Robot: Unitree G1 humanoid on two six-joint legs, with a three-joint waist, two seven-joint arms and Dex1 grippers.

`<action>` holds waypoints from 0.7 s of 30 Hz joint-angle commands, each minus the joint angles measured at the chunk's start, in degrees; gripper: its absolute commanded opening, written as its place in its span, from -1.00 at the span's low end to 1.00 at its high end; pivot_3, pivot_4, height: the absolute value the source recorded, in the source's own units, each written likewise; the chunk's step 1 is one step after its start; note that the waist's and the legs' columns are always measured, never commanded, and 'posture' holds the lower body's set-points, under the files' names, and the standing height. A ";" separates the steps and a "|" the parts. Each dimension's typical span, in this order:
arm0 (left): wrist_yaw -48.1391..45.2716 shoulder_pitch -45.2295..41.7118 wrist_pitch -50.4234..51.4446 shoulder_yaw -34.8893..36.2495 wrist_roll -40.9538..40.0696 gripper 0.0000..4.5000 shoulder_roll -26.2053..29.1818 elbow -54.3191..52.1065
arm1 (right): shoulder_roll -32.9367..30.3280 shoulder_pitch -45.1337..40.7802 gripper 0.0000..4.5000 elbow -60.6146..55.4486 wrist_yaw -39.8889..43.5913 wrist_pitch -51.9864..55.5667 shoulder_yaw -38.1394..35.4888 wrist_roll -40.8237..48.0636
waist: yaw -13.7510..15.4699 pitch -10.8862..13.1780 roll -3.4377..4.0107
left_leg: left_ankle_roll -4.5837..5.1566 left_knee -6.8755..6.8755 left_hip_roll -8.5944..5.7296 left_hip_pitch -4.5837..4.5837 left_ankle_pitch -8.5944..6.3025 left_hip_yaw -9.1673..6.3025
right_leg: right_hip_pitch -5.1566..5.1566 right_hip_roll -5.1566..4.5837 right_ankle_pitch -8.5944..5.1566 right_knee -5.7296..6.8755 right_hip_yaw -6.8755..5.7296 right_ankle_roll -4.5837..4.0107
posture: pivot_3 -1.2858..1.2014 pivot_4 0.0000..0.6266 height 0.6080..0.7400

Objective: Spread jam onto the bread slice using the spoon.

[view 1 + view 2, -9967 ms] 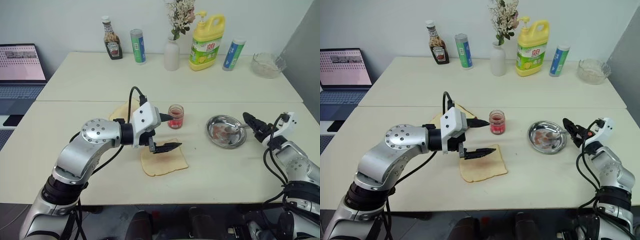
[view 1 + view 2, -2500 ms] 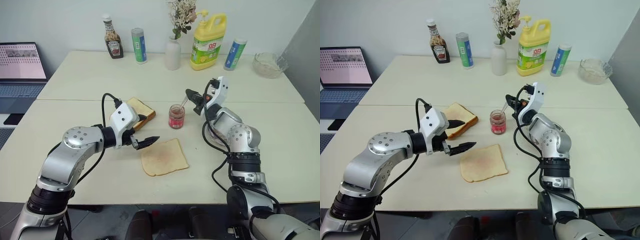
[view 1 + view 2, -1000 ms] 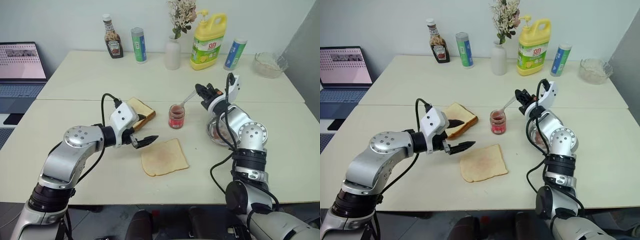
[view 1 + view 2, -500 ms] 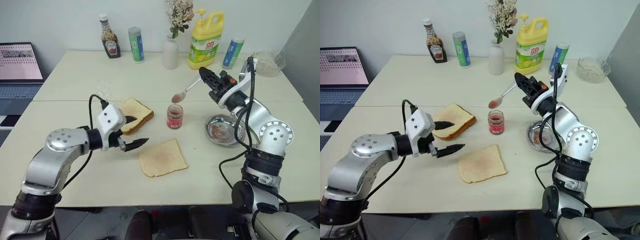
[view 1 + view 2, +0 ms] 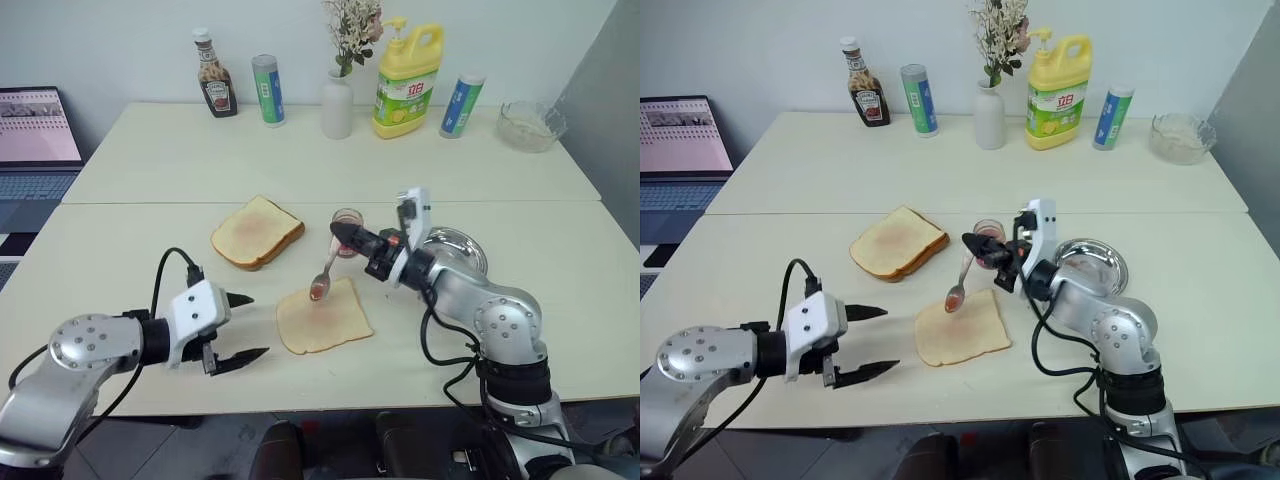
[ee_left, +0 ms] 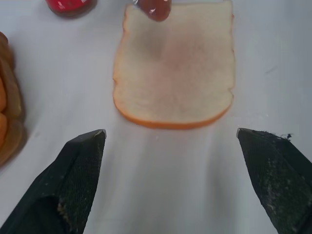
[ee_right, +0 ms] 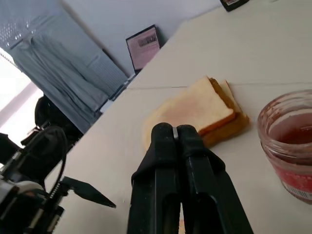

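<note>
1. Two claws work one worktop: the right claw [image 5: 345, 237], fingers pressed tight together, holds the spoon [image 5: 326, 272] by its handle end so the bowl hangs down over the far edge of the bread slice [image 5: 324, 317].
2. One red blob of the jam [image 5: 316, 292] sits in the spoon's bowl, apparently poised for the first smear; whether it touches the bread cannot be told.
3. Just beyond the slice, the jam jar [image 5: 347, 228] stands open near the middle of the worktop, close enough for another scoop.
4. Flat near the worktop's front edge, the bread slice lies within easy reach of both arms, its surface showing only a faint pink tint.
5. Wide open and empty, the left claw [image 5: 237, 328] hangs near the front edge to the slice's left, clear of the spoon's path yet placed to steady the bread.
6. Untouched, a stack of bread slices rests further back to the left.
</note>
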 commanded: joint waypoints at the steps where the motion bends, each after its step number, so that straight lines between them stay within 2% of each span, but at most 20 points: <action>1: -0.08 0.91 -2.71 1.33 1.07 1.00 0.56 -1.25 | 0.72 0.22 -0.98 -1.99 3.57 -4.27 2.59 -3.60 | 0.01 0.00 -0.01 | 0.00 0.00 0.00 0.00 0.00 -0.01 | 0.00 0.00 0.00 0.00 -0.01 0.00 | 0.03 -0.52 1.00; 11: 0.29 0.64 -5.07 0.36 2.72 1.00 -0.14 0.54 | 4.17 0.46 -0.98 0.25 6.88 -4.37 4.25 -5.61 | 0.00 -0.01 -0.01 | 0.00 0.00 0.01 0.00 0.00 -0.01 | 0.00 0.01 0.01 0.02 -0.01 -0.01 | 0.03 -0.52 1.00; 21: 0.10 -0.50 -6.96 -0.88 3.55 1.00 -0.60 2.37 | 0.99 -0.30 -0.98 -1.09 14.11 -10.97 7.97 -13.82 | 0.00 -0.01 -0.02 | 0.00 0.01 0.01 0.00 0.00 -0.01 | 0.00 0.01 0.01 0.03 -0.02 -0.01 | 0.03 -0.52 1.00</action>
